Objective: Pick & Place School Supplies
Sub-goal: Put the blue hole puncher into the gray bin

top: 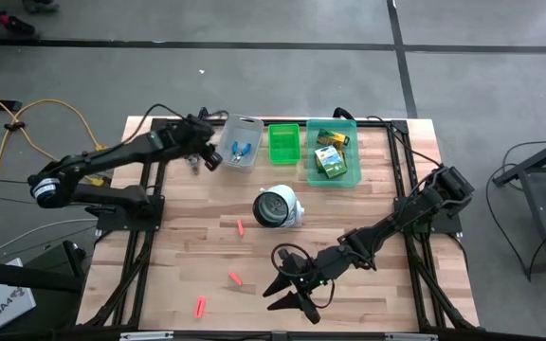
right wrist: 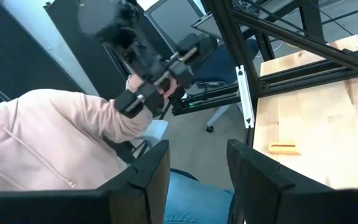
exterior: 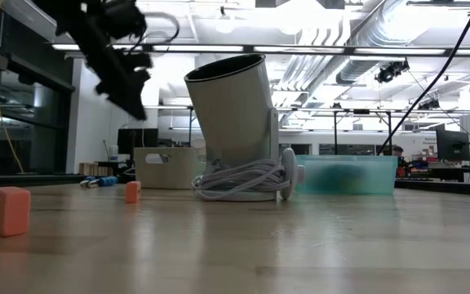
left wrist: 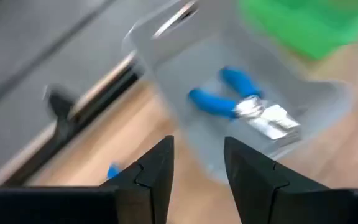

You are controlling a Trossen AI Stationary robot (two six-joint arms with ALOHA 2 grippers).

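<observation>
My left gripper [top: 209, 159] [left wrist: 197, 155] hovers open above the table, just left of the grey bin [top: 243, 142], with nothing between its fingers. Blue-handled pliers [left wrist: 241, 106] [top: 240, 150] lie inside that bin. A small blue item [left wrist: 112, 171] lies on the table beside the bin. Green-and-yellow crayon boxes [top: 330, 156] sit in the teal bin [top: 352, 175]. Three red-pink stubs [top: 240, 226] [top: 235, 278] [top: 200, 305] lie on the wood. My right gripper [top: 290, 301] [right wrist: 197, 168] is open near the near edge, right of the stubs, and one stub [right wrist: 284, 148] shows ahead of it.
A round white object with a dark face [top: 278, 206] and a coiled cord [exterior: 243, 184] stands mid-table. A green bin [top: 284, 142] sits between the grey and teal ones. A person in a pink hooded top [right wrist: 61, 143] is beyond the table's near edge. Bare wood lies around the stubs.
</observation>
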